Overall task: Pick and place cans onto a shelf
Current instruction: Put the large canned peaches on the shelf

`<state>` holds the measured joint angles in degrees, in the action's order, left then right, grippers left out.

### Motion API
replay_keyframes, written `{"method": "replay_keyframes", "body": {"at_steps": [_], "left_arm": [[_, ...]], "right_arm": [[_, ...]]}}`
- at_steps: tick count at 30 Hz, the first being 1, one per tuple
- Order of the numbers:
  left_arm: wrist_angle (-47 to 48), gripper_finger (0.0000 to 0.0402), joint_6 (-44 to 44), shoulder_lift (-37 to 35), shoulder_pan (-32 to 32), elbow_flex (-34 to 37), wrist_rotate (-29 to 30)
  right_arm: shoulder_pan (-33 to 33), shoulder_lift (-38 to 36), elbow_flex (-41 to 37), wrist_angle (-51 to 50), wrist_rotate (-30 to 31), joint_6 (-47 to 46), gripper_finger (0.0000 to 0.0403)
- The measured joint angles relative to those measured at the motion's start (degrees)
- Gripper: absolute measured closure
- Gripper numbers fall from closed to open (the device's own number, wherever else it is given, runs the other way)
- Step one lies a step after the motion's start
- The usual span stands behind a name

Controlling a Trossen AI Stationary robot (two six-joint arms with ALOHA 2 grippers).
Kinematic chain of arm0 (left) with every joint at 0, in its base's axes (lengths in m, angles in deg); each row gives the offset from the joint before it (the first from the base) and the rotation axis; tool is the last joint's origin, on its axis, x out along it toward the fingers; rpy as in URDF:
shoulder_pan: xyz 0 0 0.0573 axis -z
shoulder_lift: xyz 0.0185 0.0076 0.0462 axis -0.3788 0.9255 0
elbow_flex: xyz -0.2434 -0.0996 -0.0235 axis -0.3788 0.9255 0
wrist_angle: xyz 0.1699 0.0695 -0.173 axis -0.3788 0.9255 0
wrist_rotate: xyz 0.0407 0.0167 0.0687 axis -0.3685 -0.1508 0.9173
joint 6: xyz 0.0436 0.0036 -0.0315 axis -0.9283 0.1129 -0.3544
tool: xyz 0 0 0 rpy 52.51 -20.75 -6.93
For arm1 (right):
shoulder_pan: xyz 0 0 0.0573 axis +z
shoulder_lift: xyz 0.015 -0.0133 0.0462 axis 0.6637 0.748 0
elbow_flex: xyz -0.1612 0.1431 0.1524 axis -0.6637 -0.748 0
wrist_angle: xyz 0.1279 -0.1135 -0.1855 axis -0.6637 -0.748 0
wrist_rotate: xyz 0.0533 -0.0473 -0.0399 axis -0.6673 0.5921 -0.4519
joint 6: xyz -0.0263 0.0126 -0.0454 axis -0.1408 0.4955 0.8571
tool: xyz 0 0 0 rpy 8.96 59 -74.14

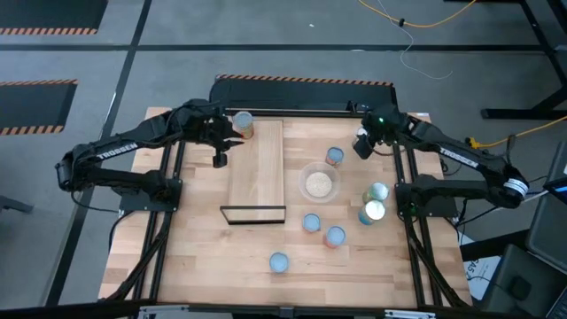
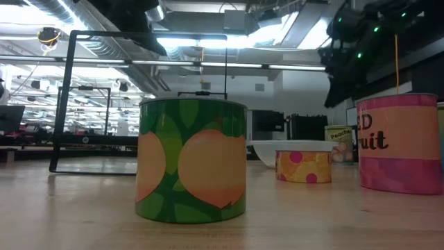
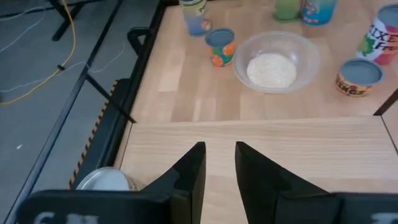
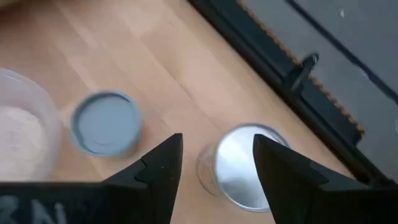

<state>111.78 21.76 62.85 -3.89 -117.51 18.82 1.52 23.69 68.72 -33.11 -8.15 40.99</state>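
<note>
Left gripper (image 1: 218, 152) hovers over the shelf (image 1: 257, 168) edge, fingers slightly apart, holding nothing; one can (image 1: 242, 123) sits beside it. Right gripper (image 1: 362, 147), open and empty, hangs over the table's far right corner. Other cans (image 1: 335, 157) surround a bowl (image 1: 319, 183).

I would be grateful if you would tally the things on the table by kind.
Cans: 8, the last one under the right gripper
Clear bowl: 1
Shelf: 1
Total: 10
</note>
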Motion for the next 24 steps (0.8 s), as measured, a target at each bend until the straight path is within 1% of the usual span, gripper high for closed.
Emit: {"method": "replay_keyframes", "body": {"at_steps": [5,12,17,24], "left_arm": [[0.02,0.0321,-0.01,0.07,1.53,0.0,0.6],[0.02,0.0321,0.0,0.07,1.99,0.0,0.81],[0.02,0.0321,0.0,0.07,1.98,0.0,0.83],[0.02,0.0321,0.0,0.07,1.96,0.0,0.83]], "right_arm": [[-2.21,3.58,0.0,-0.33,-0.02,1.12,0.0203],[-2.41,6.16,0.0,-0.33,-1.55,2.92,0.0203],[-2.41,7.52,0.02,-0.33,0.39,2.96,0.0203],[-2.41,9.47,0.02,-0.38,0.5,2.96,0.0203]]}}
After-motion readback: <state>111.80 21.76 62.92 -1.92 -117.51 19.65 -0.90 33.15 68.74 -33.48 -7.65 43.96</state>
